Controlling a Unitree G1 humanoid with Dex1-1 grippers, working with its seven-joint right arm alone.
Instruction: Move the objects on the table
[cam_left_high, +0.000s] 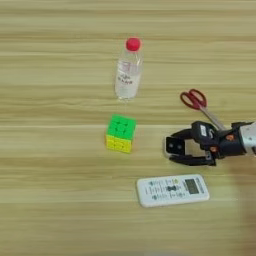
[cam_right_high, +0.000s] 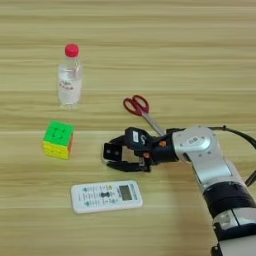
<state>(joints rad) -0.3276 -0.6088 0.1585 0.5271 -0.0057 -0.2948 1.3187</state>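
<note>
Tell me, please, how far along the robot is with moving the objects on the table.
Nothing can be confirmed as moved. In hand: the right hand sits low between the puzzle cube and the scissors, its fingers around a small black cube; a firm grip cannot be confirmed. Left: the bottle standing upright, the puzzle cube, the scissors and the remote control, all lying free on the table.

A light wood-grain surface (cam_left_high: 60, 210) is streaked with tan and pale yellow. On it a clear bottle with a red cap (cam_left_high: 128, 70) is stood upright; a green-yellow puzzle cube (cam_left_high: 121, 133), red-handled scissors (cam_left_high: 197, 102) and a white remote control (cam_left_high: 173, 190) are laid nearer.
</note>
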